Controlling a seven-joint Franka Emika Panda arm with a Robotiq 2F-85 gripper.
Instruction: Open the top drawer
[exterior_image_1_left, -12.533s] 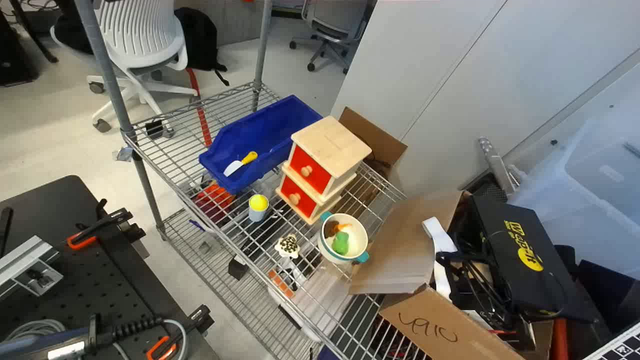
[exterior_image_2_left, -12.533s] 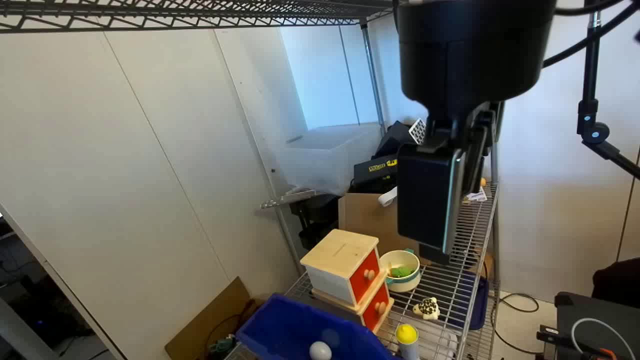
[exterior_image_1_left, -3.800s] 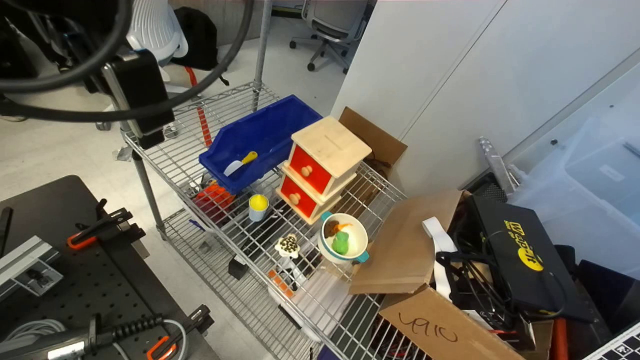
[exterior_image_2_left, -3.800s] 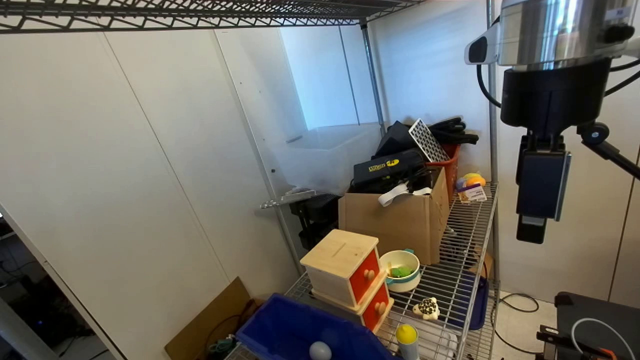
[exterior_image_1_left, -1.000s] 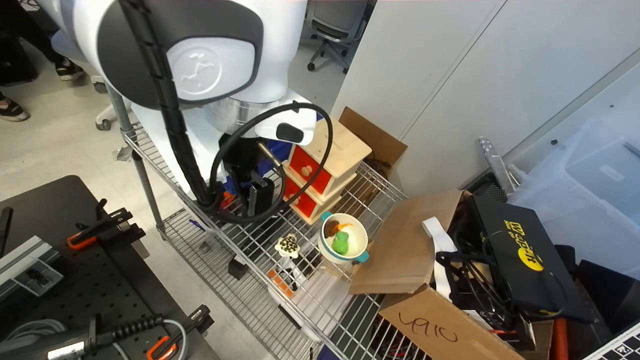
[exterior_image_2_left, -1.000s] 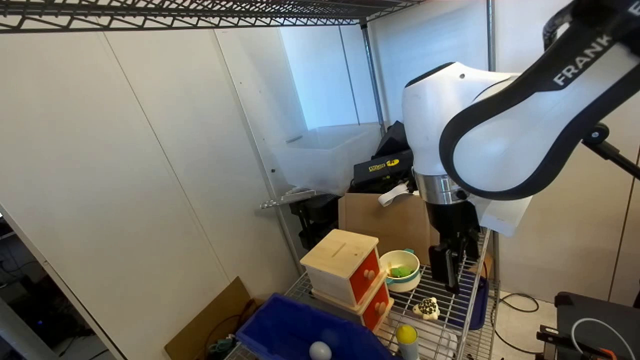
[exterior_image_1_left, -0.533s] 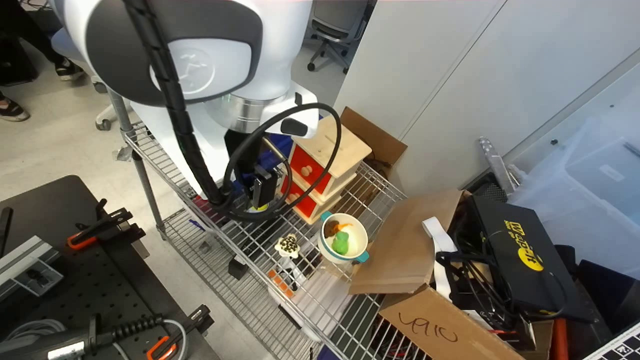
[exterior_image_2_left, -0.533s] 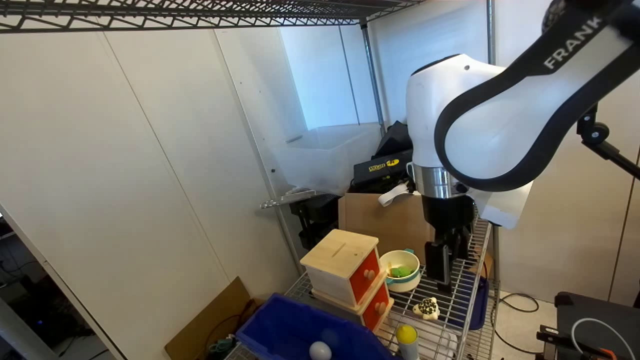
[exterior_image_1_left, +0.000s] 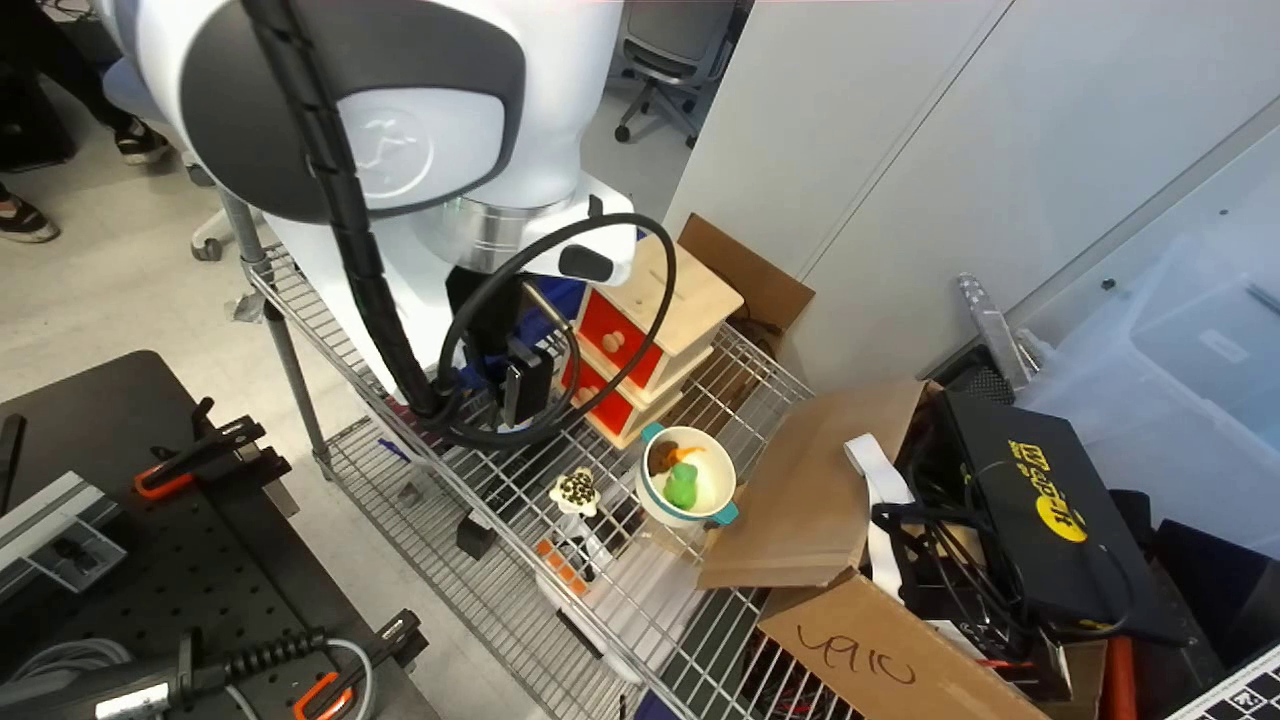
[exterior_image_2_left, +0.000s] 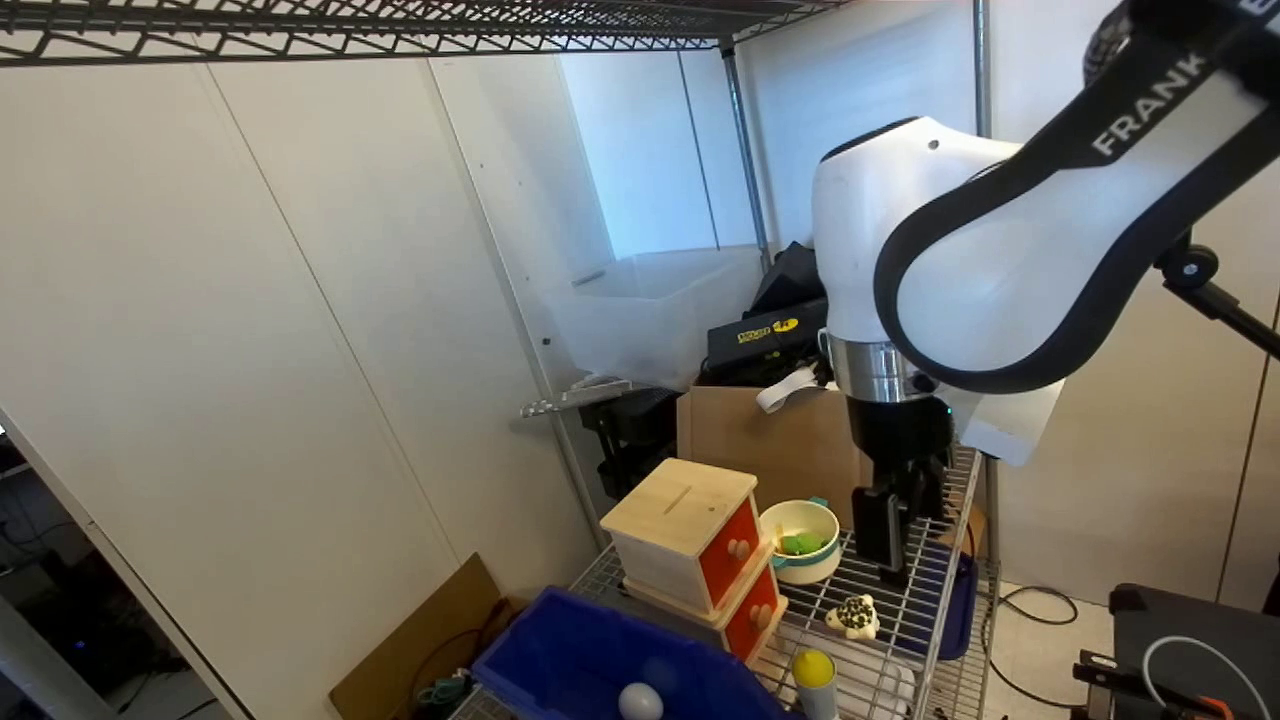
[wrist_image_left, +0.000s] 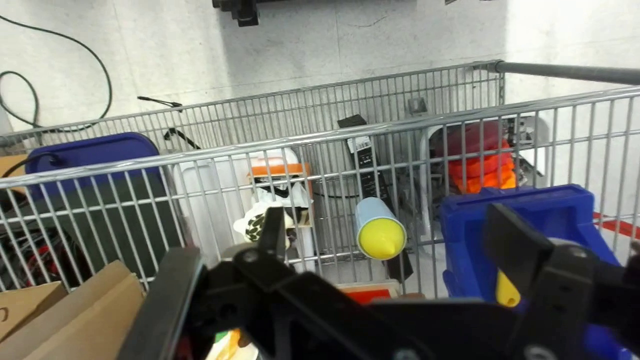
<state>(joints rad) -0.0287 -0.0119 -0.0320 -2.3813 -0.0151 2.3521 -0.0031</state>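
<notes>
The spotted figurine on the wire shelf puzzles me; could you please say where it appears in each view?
In an exterior view: spotted figurine, below centre, slightly left.
In an exterior view: spotted figurine, low and right of centre.
Wrist view: spotted figurine, left of centre, partly behind the pincer.
Shared landmark: the cardboard box.

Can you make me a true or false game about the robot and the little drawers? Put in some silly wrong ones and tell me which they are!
1. The top drawer is closed. True.
2. Its front is blue. False: it is red.
3. Right below it is another red drawer. True.
4. The gripper is squeezing the top drawer's knob. False: it is open and away from the knob.
5. A green thing is inside the white pot. True.
6. The blue bin sits on top of the wooden cabinet. False: it stands beside the cabinet.
</notes>
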